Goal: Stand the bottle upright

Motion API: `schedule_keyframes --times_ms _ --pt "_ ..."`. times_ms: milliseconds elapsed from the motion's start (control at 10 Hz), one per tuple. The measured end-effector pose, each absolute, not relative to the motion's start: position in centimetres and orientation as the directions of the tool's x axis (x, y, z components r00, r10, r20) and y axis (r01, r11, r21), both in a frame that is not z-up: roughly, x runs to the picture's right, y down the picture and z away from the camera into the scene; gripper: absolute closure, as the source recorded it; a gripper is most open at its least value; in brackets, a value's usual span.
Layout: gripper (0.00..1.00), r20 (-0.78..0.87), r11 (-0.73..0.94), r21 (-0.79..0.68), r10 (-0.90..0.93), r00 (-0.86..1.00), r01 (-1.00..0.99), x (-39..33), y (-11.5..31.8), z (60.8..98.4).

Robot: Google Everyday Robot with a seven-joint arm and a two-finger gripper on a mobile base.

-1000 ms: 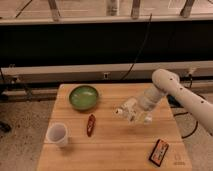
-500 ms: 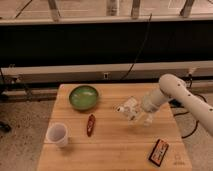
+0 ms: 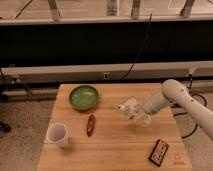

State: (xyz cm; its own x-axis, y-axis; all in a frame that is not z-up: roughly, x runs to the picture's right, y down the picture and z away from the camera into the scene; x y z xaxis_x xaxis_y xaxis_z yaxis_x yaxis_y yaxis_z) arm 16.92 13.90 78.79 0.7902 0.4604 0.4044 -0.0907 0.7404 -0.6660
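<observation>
Arm (image 3: 167, 96) slightly further right; gripper (image 3: 131, 108) tight around bottle (image 3: 142, 119) over table (image 3: 110, 145).

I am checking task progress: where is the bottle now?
The bottle is at the gripper, over the table's right half, right of the green bowl.

Soft overhead light brightens the table (image 3: 115, 150); behind the bowl (image 3: 83, 96) all is dark. A faint shadow lies under the pincer (image 3: 131, 111), right of the bowl.

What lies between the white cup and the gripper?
Camera view: only a small red item on the table; the gripper is over its right-middle.
</observation>
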Motion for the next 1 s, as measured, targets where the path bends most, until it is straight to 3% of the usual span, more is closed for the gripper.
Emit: schedule_keyframes --times_ms 1000 --pt "1.00 0.425 0.747 -0.591 0.609 0.670 -0.304 20.8 13.5 82.3"
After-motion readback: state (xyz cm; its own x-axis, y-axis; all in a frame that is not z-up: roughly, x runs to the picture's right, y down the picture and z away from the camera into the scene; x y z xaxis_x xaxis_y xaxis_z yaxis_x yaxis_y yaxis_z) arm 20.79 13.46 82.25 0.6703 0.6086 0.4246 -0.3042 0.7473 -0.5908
